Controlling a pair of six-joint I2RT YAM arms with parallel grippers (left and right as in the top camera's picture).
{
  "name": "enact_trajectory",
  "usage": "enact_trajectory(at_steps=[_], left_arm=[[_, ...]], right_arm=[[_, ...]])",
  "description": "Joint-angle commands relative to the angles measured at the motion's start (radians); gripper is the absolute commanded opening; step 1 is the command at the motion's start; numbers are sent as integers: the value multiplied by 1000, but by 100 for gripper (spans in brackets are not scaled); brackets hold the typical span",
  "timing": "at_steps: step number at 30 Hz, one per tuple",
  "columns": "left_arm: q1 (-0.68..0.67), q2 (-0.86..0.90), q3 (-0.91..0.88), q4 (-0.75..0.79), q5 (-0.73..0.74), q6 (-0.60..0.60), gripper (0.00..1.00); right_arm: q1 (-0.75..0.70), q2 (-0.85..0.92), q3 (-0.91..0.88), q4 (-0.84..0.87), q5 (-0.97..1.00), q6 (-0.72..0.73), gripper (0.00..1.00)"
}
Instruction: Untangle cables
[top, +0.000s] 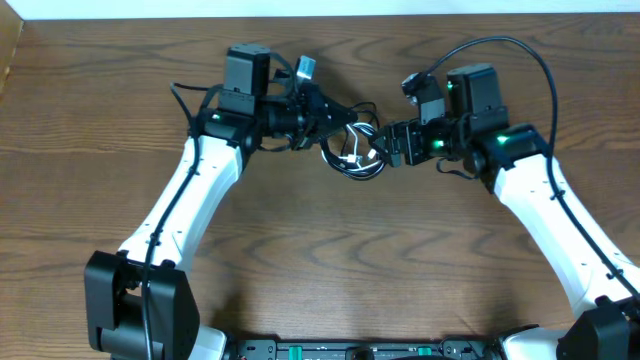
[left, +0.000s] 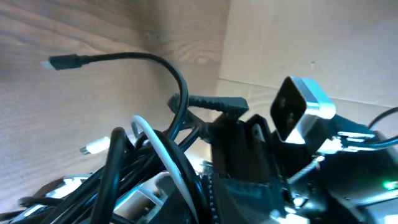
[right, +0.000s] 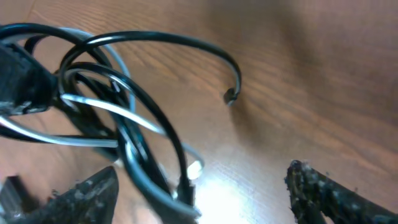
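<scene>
The cables (top: 355, 152) are a small tangle of black cords and one white cord at the table's middle back. My left gripper (top: 335, 122) reaches in from the left and is shut on the tangle. In the left wrist view the cables (left: 152, 158) fill the lower left and hide my fingers. A white loop (left: 149, 134) and a black plug end (left: 62, 62) stick out. My right gripper (top: 392, 146) faces the tangle from the right. Its fingers (right: 204, 180) are wide open. The black and white loops (right: 124, 112) lie by its left finger, ungripped.
The wooden table (top: 320, 260) extends forward toward the arm bases at the front edge. A thick black wire (top: 530, 55) arcs over the right arm. The right gripper and its camera (left: 298, 112) sit close in front of the left wrist.
</scene>
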Motion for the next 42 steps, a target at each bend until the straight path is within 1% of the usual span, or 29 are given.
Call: enact_trajectory(at_steps=[1,4,8,9,10,11,14,16,18,25,29,33,38,39,41,42], left_arm=[[19,-19,11,6,114,-63,7],[19,-19,11,7,148,-90,7],[19,-19,11,40,203,-144,8],[19,-20,11,63,229,-176,7],[19,-21,11,78,243,-190,7],[19,-21,11,95,255,-204,7],[20,-29,11,148,289,-246,8],[22,-41,11,193,305,-277,7],[27,-56,11,256,309,-313,7],[90,-122,11,524,308,-451,7],[142,-154,11,579,309,-488,8],[182,-177,11,579,312,-475,8],[194,-175,0,566,324,-367,8],[192,-175,-8,552,323,-342,7],[189,-174,-16,509,322,-280,8],[189,-172,-18,466,319,-232,7]], right_arm=[[32,24,16,26,85,-13,77],[51,52,16,68,100,-4,74],[69,106,16,123,155,72,72],[72,128,16,141,196,115,68],[73,143,16,153,230,150,66],[73,156,16,161,267,188,63],[71,183,16,159,396,317,59],[68,195,16,142,471,393,59],[59,204,16,117,511,440,59],[24,245,16,15,526,454,59],[0,268,16,-34,525,455,58],[-14,282,16,-57,508,454,49],[-14,278,16,-58,434,398,40],[-14,278,16,-59,418,386,37],[-14,278,16,-67,384,369,35],[-14,278,16,-73,367,367,34]])
